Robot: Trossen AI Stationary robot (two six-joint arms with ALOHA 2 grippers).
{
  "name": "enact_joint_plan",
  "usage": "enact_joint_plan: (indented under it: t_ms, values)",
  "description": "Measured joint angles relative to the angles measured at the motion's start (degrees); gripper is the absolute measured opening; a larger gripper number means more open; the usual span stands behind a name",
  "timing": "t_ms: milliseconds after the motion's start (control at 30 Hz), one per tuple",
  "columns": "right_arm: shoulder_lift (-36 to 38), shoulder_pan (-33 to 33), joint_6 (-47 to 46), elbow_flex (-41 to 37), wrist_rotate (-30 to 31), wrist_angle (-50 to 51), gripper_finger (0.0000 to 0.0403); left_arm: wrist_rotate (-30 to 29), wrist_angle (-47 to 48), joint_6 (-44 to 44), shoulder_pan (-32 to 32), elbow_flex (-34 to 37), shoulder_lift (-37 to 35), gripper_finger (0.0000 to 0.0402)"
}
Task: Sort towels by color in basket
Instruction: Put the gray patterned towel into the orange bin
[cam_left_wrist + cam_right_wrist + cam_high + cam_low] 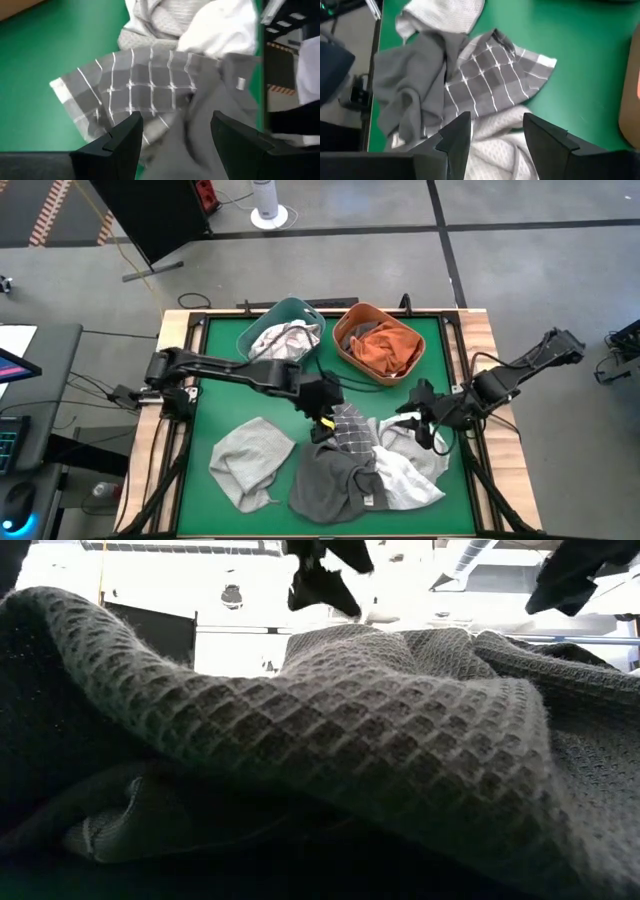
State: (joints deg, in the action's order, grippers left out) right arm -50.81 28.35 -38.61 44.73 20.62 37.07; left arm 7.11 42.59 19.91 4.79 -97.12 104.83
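The left pincer (pixel 326 420) hangs open over the grey checked cloth towel (pixel 350 428) mid-worktop, while the right pincer (pixel 425 420), also open and empty, waits just right of it. The teal oval basket (pixel 262 323) holds a pale towel and the tan basket (pixel 352 317) rust-orange ones. Left to sort: a light grey towel apart on the left, and the checked towel, another light grey one (pixel 250 460), a dark grey waffle one (pixel 330 485) and a whitish one (pixel 415 470), overlapping in a heap, so one may drag another.

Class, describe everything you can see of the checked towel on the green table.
The checked towel is soft grey cloth crossed by thin pale lines. It lies flat and slightly rumpled on the green table, near its middle. One edge is tucked under the dark grey towel; another overlaps the white towel. The open left gripper hovers at its corner, not gripping.
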Motion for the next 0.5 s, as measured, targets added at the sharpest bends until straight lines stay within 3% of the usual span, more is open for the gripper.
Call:
enact_joint_plan:
  t_ms: [233,500]
  values:
    - [0.06,-0.45,-0.39,0.02,0.06,-2.06,0.0207,1.02,-1.48,-6.56,-0.63,0.0,7.65,0.0224]
    - [0.02,-0.89,-0.85,0.0,0.17,-1.85,0.0207,4.05,-1.23,-7.11,-0.77,0.02,13.54,0.022]
